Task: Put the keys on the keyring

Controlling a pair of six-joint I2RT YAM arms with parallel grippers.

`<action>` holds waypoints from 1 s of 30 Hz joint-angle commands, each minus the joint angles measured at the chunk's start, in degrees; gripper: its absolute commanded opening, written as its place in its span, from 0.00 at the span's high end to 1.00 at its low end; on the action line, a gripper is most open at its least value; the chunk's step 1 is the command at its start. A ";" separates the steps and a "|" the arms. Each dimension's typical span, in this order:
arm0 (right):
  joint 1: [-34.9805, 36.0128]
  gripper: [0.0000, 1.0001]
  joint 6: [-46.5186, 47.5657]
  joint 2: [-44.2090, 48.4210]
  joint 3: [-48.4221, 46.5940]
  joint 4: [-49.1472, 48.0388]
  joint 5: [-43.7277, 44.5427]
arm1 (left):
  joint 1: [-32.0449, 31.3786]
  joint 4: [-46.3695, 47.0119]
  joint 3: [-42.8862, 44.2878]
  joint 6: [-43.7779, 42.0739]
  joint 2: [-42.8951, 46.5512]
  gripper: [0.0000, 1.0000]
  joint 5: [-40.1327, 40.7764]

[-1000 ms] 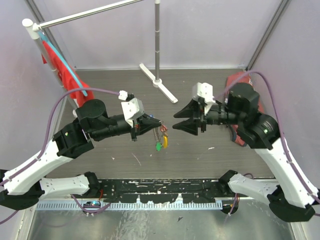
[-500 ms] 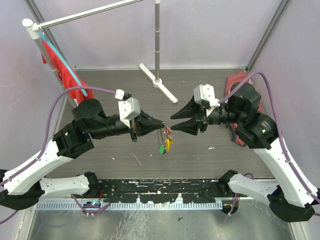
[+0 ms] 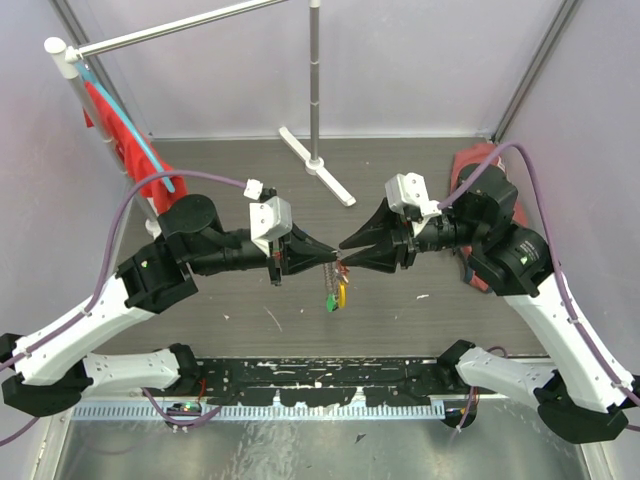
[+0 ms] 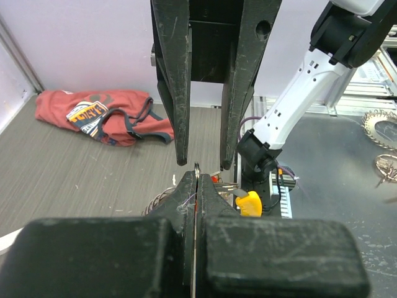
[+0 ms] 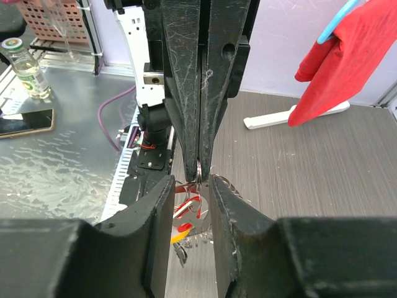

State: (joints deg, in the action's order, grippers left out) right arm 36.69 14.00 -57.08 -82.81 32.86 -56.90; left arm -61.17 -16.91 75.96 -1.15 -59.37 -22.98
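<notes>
My left gripper (image 3: pixel 334 257) is shut on a thin silver ring of the keyring (image 3: pixel 335 285) and holds it above the table. The chain, a yellow tag (image 3: pixel 343 292) and a green tag (image 3: pixel 331 303) hang below it. In the left wrist view the ring (image 4: pixel 196 169) sticks out of the shut fingertips, with a red key head (image 4: pixel 215 180) and the yellow tag (image 4: pixel 249 202) behind. My right gripper (image 3: pixel 346 249) is open, its jaws on either side of the left fingertips and the ring (image 5: pixel 198 171). A red key (image 5: pixel 186 211) hangs between them. I cannot make out a blue key.
A red garment (image 3: pixel 468 165) lies on the table behind the right arm, also in the left wrist view (image 4: pixel 99 115). Another red cloth (image 3: pixel 120 140) hangs from a hanger at the far left. A metal stand (image 3: pixel 316 100) with a white base rises at the back centre.
Both grippers have moved toward each other. The right gripper's open jaws now straddle the left fingertips and ring. The hanging keyring has shifted right with the left gripper.
</notes>
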 commanded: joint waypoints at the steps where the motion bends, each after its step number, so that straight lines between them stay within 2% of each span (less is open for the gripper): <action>1: -0.06 0.66 -0.09 -0.65 -0.53 -1.47 -1.63 | -0.03 3.29 1.41 0.59 0.39 1.00 -1.10; 9: -0.04 0.70 1.23 -1.61 -0.93 0.39 -1.62 | -0.02 3.29 1.63 0.55 0.42 1.00 -1.08; 13: -0.05 0.81 1.74 -1.71 -1.13 1.10 -1.62 | -0.05 3.29 1.64 0.53 0.45 1.00 -0.75; 17: -0.04 0.98 2.25 -1.45 -1.34 1.46 -1.29 | -0.01 3.16 1.68 0.40 0.20 1.00 -0.40; 22: -0.04 0.99 2.35 -1.17 -1.76 1.33 -0.83 | -0.01 2.32 2.14 0.20 -0.28 1.00 0.70; 24: -0.04 0.99 2.32 -1.18 -1.87 1.56 0.14 | -0.02 1.76 2.24 0.22 -0.41 0.92 2.35; 28: -0.08 0.99 3.68 -1.10 -2.03 3.44 1.94 | -0.01 -2.36 3.84 -1.21 -0.39 0.63 5.68; 30: -0.11 0.99 4.45 -0.81 -1.85 4.05 3.02 | -0.01 -5.09 5.08 -2.36 -0.44 0.54 6.98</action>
State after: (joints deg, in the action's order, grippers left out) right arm 36.62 16.69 -58.87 -82.83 36.73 -55.88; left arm -61.17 -18.39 77.34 -1.65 -59.94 -19.86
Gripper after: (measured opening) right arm 0.036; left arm 0.401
